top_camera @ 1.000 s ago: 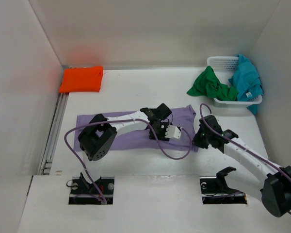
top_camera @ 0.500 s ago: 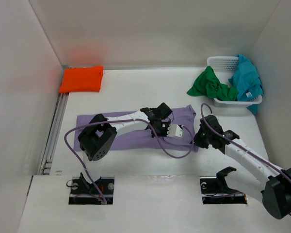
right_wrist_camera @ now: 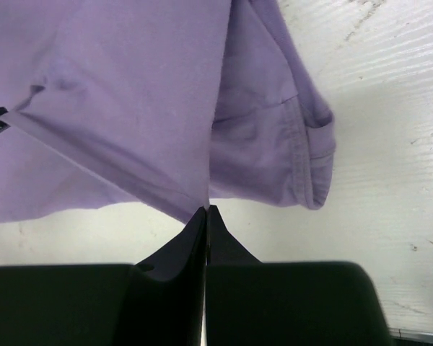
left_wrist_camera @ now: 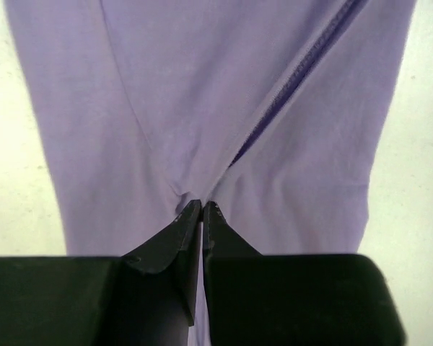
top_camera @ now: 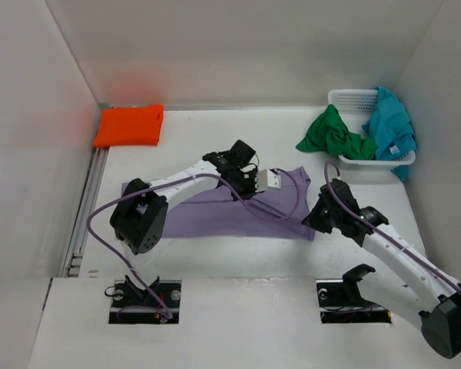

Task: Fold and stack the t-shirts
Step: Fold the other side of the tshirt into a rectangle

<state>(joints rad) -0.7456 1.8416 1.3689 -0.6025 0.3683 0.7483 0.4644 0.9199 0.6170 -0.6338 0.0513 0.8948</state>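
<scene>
**Reporter:** Which shirt is in play?

**Onlooker:** The lavender t-shirt (top_camera: 207, 214). It lies spread across the middle of the white tabletop (top_camera: 215, 146) in the overhead view, its long side running left to right.

**Reporter:** What are the left jaws doing?

**Onlooker:** They are clenched on it. Overhead, they sit just right of centre frame, over the shirt's upper right part. In the left wrist view the two black tips meet at lower centre on a pucker of purple cloth. Wrinkles fan upward from the pinch, and a stitched seam runs diagonally toward the upper right.

**Reporter:** And the right jaws?

**Onlooker:** They are also closed tight, gripping the same shirt at its lower right corner, right of centre in the overhead view. The right wrist view shows the tips pressed together at lower centre on a thin edge of cloth. A taut crease stretches from there to the left edge of the frame, and a hemmed flap lies on the tabletop just to the right.

**Reporter:** Where are the other shirts?

**Onlooker:** The orange t-shirt (top_camera: 129, 125) lies folded flat in the upper left, beside the wall. At upper right, the green t-shirt (top_camera: 334, 137) hangs over the left end of the white mesh basket (top_camera: 346, 98). The teal t-shirt (top_camera: 390, 127) is heaped at the basket's right end and spills over the rim.
</scene>
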